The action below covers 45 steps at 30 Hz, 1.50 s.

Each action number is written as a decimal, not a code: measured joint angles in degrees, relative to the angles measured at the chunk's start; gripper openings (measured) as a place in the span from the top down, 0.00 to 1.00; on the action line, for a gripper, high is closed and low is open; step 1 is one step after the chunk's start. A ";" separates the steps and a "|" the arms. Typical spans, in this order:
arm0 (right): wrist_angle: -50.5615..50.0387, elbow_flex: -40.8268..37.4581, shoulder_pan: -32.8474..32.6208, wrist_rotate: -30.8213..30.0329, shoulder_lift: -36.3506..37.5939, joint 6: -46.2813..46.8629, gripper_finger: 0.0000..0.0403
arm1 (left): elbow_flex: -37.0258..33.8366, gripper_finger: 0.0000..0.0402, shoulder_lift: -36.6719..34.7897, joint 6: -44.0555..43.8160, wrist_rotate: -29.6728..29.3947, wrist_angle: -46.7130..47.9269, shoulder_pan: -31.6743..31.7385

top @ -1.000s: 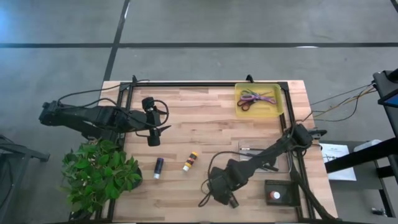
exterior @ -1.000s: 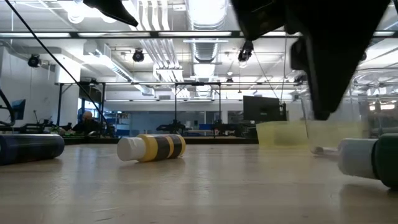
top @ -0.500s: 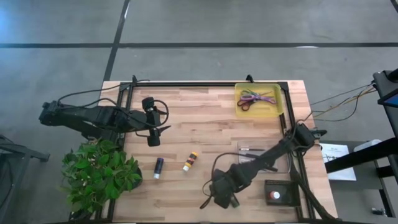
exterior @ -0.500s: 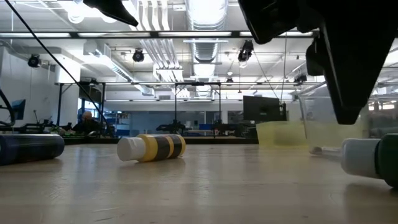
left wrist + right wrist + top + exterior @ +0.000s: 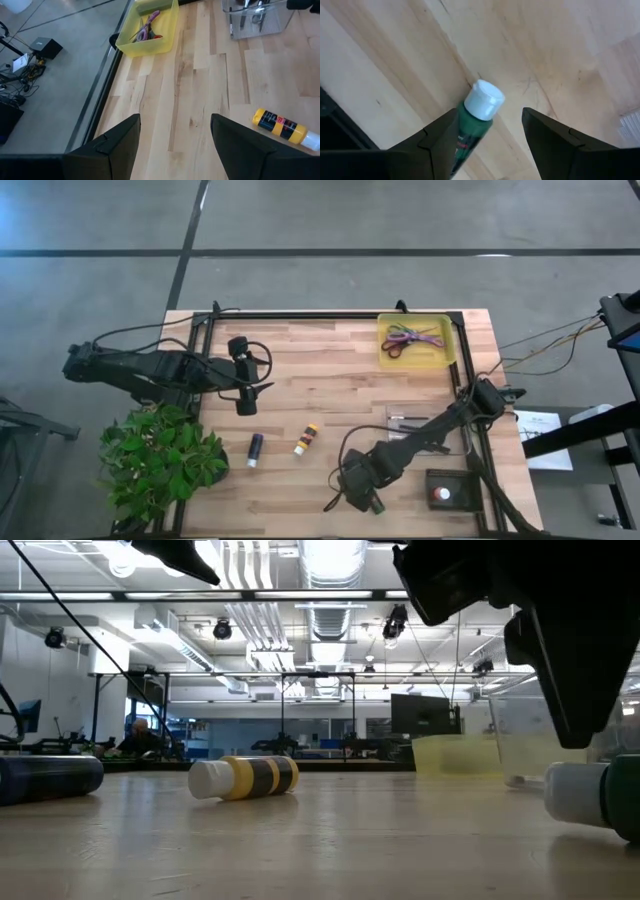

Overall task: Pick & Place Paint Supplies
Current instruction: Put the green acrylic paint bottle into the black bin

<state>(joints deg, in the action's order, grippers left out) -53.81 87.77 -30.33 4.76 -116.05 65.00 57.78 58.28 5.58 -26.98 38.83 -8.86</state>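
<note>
The right gripper (image 5: 485,145) hangs low near the table's (image 5: 340,365) front edge, fingers apart, straddling a green paint tube (image 5: 475,120) with a white cap; whether the pads touch it appears doubtful. The left gripper (image 5: 175,145), fingers apart and empty, hovers near the left edge. A yellow tube (image 5: 305,439) and a dark tube (image 5: 254,448) lie mid-table. The scissors (image 5: 410,338) sit in the yellow tray (image 5: 446,340) at the far right corner.

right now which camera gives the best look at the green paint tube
The right wrist view: the green paint tube lies on the table between the open fingers of the right gripper, white cap clear. The low view cuts it off at the edge, the high view shows only a speck under the gripper, the left wrist view nothing.
</note>
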 joint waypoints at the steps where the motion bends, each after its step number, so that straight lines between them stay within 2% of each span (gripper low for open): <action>1: 0.09 0.11 -0.11 -0.38 0.16 0.03 0.46 | 0.00 0.38 0.00 0.00 0.00 0.01 0.00; 7: 0.46 2.22 -1.04 -4.40 2.36 -0.19 0.46 | 0.00 0.38 0.00 -0.02 0.00 0.02 0.00; 13: 0.34 4.09 -3.01 -7.68 3.09 3.37 0.46 | 0.00 0.38 0.00 -0.04 0.05 0.08 -0.04; 18: 4.33 4.65 -5.94 -7.78 2.55 9.99 0.46 | 0.00 0.38 0.00 -0.07 0.11 0.23 -0.04; 25: 3.84 4.71 -9.89 -8.11 1.13 20.57 0.46 | 0.00 0.38 -0.04 -0.07 0.10 0.58 -0.02; 33: 0.27 4.65 -13.41 -9.49 -1.04 27.97 0.46 | 0.00 0.38 -0.04 -0.29 0.55 1.54 -0.04; 45: -1.78 4.61 -13.55 -10.91 -5.37 26.30 0.46 | 0.00 0.38 -0.04 -1.09 1.08 1.91 -0.09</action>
<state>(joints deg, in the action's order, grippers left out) -55.59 92.38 -43.88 -6.15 -121.42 91.30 57.78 58.24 4.49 -25.91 40.74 -8.95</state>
